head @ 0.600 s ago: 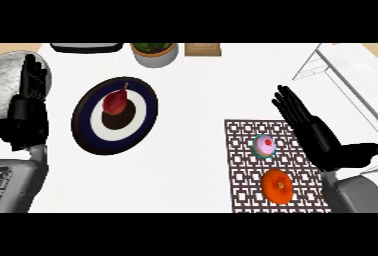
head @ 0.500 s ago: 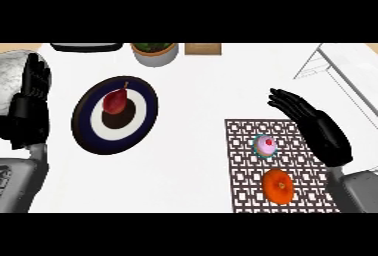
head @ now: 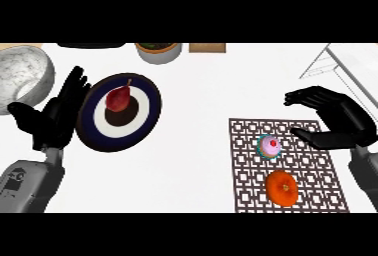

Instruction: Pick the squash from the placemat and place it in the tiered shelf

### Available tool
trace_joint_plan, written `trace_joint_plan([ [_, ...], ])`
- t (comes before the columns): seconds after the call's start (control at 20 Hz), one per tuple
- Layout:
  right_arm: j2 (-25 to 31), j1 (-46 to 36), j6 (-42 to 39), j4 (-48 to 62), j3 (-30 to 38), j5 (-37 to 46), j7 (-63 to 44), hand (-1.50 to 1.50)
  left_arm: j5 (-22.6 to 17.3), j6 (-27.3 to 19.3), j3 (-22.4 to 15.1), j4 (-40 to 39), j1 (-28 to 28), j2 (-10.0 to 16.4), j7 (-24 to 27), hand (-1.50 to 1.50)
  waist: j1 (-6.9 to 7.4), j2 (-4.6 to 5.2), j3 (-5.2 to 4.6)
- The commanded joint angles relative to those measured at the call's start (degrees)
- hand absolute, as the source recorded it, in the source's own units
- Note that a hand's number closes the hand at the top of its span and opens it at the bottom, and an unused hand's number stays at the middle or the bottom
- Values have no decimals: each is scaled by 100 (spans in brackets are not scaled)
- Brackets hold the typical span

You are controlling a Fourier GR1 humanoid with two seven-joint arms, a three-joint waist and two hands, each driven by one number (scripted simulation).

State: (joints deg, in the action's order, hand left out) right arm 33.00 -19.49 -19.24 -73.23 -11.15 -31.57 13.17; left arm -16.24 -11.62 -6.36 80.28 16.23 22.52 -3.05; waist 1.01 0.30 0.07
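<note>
White counter [head: 199, 105]; one placemat [head: 249, 150], one squash [head: 282, 188]

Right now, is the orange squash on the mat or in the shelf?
On the placemat. The squash lies on its pattern, near the front.

On the white table [head: 199, 100], a red pear [head: 118, 98] lies on a navy-and-white plate [head: 111, 142] at left, beside a grey marbled bowl [head: 26, 75], with a potted plant [head: 158, 51] farther back and a pink-frosted cupcake [head: 270, 146] at right.

Round orange squash [head: 281, 187] on dark lattice placemat [head: 247, 150], near its lower edge, white tiered shelf [head: 337, 62] upper right
</note>
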Motion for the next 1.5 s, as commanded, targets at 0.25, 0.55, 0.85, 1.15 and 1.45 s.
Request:
trace_joint_plan([
  [0.25,908,-180,-2638,187,188,-365,350,-150,-85,131,0,83,79,-85,-464,0,-119,-35,-6],
  [0.55,1999,-371,-2899,-892,-248,949,-207,-150,-147,235,34,381,-257,49,-513,0,-124,-104,-19],
  [0.85,2456,-930,-1912,-2354,-417,3174,-334,-150,-236,267,220,217,-68,131,-606,0,-181,-106,-11],
  [1.15,1822,279,-1023,-3708,-996,4157,-1359,-150,-89,199,201,442,-214,5,-618,0,-170,-60,-8],
  [1.45,1393,531,-1134,-4062,-1758,5312,-2081,-150,-68,362,282,502,-139,15,-811,0,-96,-37,-9],
])
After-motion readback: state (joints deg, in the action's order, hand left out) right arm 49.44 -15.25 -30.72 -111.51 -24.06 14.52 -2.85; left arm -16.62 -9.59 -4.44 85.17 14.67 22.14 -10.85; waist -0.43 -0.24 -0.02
